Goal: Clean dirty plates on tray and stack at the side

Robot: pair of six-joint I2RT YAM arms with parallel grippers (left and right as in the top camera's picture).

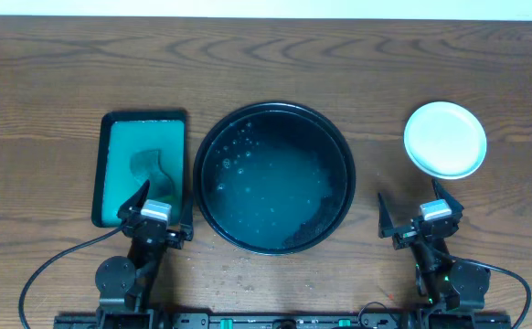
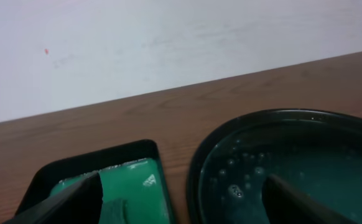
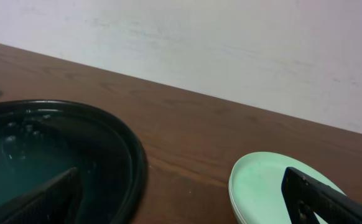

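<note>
The large round black tray (image 1: 344,155) sits mid-table, wet with bubbles and holding no plates; it also shows in the left wrist view (image 2: 196,163) and the right wrist view (image 3: 131,155). The pale mint plates (image 1: 445,139) lie stacked on the wood at the right, also in the right wrist view (image 3: 262,186); their top face looks clean. My left gripper (image 1: 161,196) is open and empty at the near edge between green tray and black tray. My right gripper (image 1: 417,206) is open and empty just in front of the plate stack.
A rectangular green tray with a black rim (image 1: 111,146) stands left of the black tray, with a dark green sponge or cloth (image 1: 154,169) in it, also in the left wrist view (image 2: 116,211). A white wall lies beyond the table's far edge.
</note>
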